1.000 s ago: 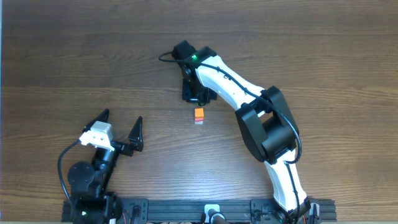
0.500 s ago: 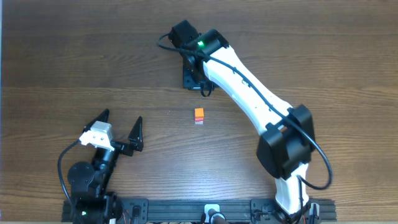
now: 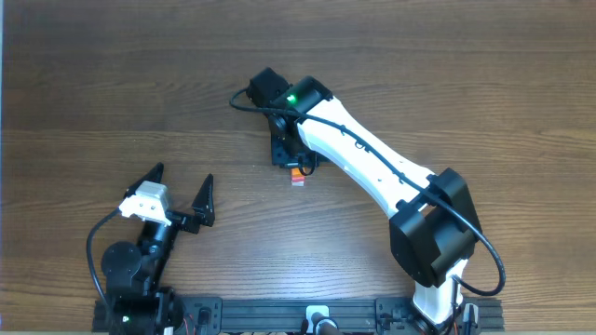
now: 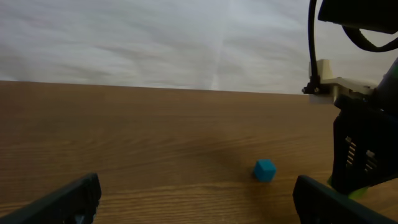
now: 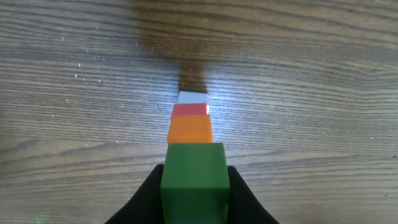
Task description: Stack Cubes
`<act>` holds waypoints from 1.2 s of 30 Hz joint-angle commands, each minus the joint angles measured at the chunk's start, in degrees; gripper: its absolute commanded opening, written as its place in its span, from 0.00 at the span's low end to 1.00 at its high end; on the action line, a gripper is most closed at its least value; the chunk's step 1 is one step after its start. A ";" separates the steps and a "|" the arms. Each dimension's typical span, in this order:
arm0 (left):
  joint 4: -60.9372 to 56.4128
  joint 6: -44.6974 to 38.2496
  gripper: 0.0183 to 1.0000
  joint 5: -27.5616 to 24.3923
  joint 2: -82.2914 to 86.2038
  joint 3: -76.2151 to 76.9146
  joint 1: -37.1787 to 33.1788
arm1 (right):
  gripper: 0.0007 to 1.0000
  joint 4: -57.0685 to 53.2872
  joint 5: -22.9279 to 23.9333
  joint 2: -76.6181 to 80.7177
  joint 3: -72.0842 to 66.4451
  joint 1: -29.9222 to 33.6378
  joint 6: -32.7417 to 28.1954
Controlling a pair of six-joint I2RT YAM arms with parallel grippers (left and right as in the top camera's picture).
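Okay, right gripper clamped on green cube over the orange-red-white stack; left gripper spread wide at stack's 9 o'clock.

The end effector grips a green cube, its two dark fingers pressed against the cube's opposite sides. Just past it a small stack stands on the wooden tabletop: an orange cube on top, a red cube under it, a white cube at the base. The green cube's far edge meets the orange one; whether they touch can't be told. A dark shadow lies on the wood beyond the stack.
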State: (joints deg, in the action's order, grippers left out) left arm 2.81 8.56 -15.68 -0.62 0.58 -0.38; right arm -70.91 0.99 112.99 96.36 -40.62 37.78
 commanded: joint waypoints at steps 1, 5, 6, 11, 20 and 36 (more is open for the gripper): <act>0.09 -0.66 1.00 -0.35 0.35 -0.26 0.28 | 0.01 0.22 -0.52 -1.25 -0.48 -0.48 0.98; 0.09 -0.66 1.00 -0.35 0.35 -0.26 0.28 | 0.01 0.31 -0.52 -1.22 -0.68 -0.52 0.98; 0.07 -0.66 1.00 -0.35 0.35 -0.26 0.28 | 0.01 0.55 -0.52 -1.22 -0.98 -0.52 0.98; 0.09 -0.66 1.00 -0.37 0.35 -0.26 0.28 | 0.01 2.25 -1.03 -1.22 -3.06 -0.52 1.40; 0.09 -0.66 1.00 -0.35 0.35 -0.26 0.28 | 0.01 2.80 -1.40 -1.22 -3.06 -0.52 1.38; 0.09 -0.66 1.00 -0.35 0.35 -0.26 0.28 | 0.01 2.38 -1.84 -1.22 -3.69 -0.52 1.40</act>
State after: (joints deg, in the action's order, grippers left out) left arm 2.81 8.56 -15.68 -0.62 0.58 -0.38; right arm -68.51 -0.36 112.99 93.43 -40.71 38.79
